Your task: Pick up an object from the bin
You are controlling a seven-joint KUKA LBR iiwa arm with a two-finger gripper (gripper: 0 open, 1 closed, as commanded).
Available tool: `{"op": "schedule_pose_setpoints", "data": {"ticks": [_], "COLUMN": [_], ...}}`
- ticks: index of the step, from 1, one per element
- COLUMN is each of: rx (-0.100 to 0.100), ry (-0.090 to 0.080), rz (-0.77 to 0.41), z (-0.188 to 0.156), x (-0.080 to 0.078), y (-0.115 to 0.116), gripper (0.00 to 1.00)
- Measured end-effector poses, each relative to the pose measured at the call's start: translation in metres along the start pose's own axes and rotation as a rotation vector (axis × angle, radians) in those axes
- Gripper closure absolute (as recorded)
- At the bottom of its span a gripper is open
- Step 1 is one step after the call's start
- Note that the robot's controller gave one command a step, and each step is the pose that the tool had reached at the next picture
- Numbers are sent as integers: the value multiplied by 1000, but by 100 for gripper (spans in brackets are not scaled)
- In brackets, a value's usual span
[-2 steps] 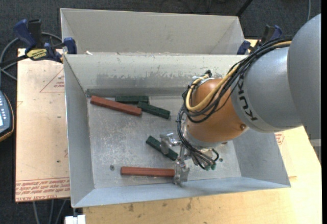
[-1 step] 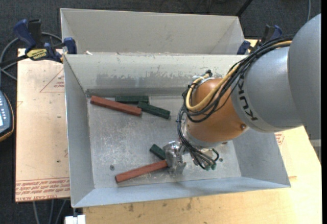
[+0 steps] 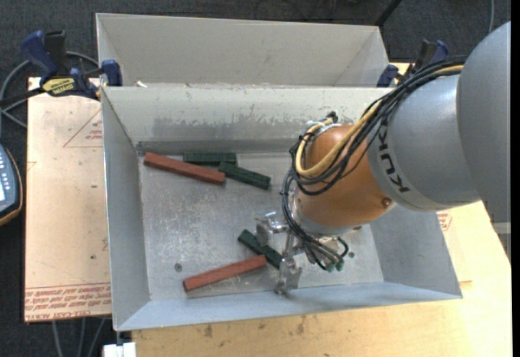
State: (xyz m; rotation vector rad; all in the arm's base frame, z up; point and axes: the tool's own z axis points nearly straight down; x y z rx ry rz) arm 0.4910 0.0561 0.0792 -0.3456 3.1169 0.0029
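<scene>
Two grey metal bins are before you, one behind the other. The gripper (image 3: 284, 267) sits low by the front wall, at the right end of a red-brown stick (image 3: 225, 274) and just beside a short dark green stick (image 3: 258, 245) (pincer apart or together: you cannot tell). More sticks (image 3: 184, 168) lie along the back.

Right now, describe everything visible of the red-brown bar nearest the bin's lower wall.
The red-brown bar is a long, slim, straight stick with flat faces and a matte surface, perhaps wood or plastic. It lies flat on the bin floor near the lower wall, slanted, its left end lower in the view, its right end rising toward the tool. That end sits beside a dark green bar; whether it touches either cannot be told.
</scene>
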Motion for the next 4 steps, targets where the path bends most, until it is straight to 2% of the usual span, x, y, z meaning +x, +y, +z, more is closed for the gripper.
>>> {"op": "schedule_pose_setpoints", "data": {"ticks": [1,2,3,4], "rx": [-2,-1,-1,1], "ry": [1,6,-6,-1], "rz": [-169,-164,-163,-141], "z": [9,9,-108,-135], "x": [-35,-34,-64,-75], "y": [69,67,99,86], "gripper": [0,100,100,100]}}
